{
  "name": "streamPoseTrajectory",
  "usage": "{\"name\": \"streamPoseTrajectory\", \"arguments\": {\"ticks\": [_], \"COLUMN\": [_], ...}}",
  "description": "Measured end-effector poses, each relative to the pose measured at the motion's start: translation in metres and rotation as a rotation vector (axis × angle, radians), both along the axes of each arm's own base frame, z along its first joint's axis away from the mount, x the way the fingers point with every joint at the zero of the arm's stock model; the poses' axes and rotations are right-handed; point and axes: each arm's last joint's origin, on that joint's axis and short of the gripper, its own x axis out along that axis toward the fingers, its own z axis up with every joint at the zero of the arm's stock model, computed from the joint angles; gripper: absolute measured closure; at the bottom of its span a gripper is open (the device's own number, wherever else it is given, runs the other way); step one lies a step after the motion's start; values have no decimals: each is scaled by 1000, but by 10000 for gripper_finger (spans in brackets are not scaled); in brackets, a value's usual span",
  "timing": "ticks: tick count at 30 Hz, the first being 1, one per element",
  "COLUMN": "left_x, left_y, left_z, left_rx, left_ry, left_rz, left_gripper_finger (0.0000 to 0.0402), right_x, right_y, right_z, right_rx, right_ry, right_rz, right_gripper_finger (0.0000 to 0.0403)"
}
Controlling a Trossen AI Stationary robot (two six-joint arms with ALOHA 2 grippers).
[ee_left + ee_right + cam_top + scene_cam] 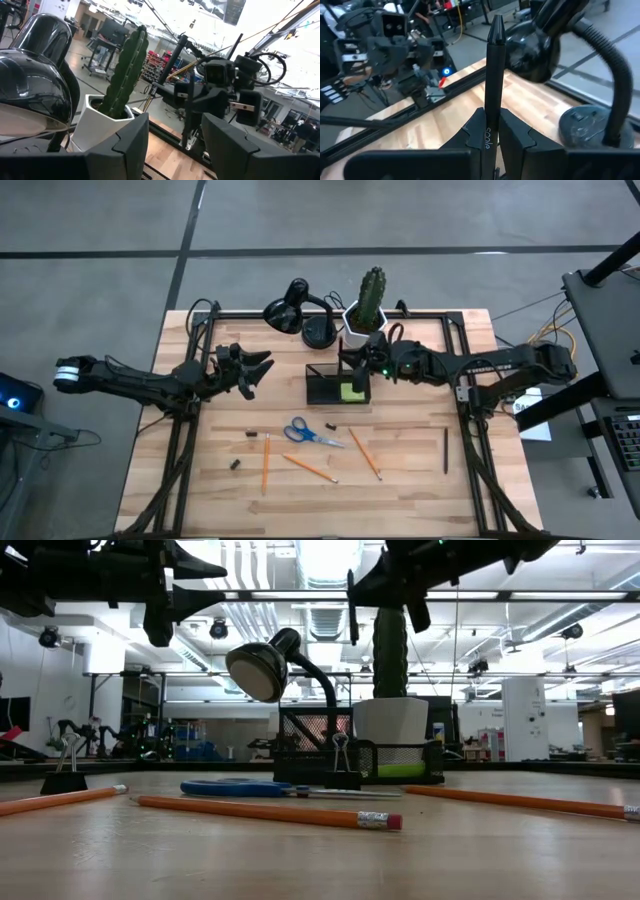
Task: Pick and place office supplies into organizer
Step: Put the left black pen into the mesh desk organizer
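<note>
Above the organizer (337, 385), our right tool (492, 131) clamps 1 dark pen (493, 75) upright for dropping in; our left tool (256, 370), fingers spread and empty, waits beside it.

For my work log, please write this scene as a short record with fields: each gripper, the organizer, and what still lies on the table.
right gripper: shut on a dark pen, above the organizer
left gripper: open, empty, left of the organizer
organizer: holds a lime-green sticky-note pad
on table: blue-handled scissors, three orange pencils, another pen, small dark clips
</note>
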Motion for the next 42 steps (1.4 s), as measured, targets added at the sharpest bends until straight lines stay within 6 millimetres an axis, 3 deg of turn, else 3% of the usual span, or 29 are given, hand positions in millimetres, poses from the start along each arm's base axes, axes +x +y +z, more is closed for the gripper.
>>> {"name": "streamPoseTrajectory", "arguments": {"ticks": [6, 13, 24, 28, 42], "left_x": [0, 0, 0, 0, -1], "left_y": [0, 0, 0, 0, 0], "left_z": [0, 1, 1, 1, 1], "left_rx": [0, 0, 0, 1, 6], "left_ry": [-3, -11, -10, -10, -8], "left_rz": [1, 1, 0, 0, 2], "left_gripper_finger": [233, 233, 233, 233, 233], "right_x": [15, 50, 98, 104, 99], "right_y": [-9, -16, -22, -27, -34], "right_z": [-11, -31, -48, -51, -71], "right_rx": [-36, -55, -130, -142, -128], "right_ry": [21, 58, 316, 382, 497], "right_rz": [-47, -50, -8, -5, 30], "right_gripper_finger": [376, 376, 376, 376, 376]}}
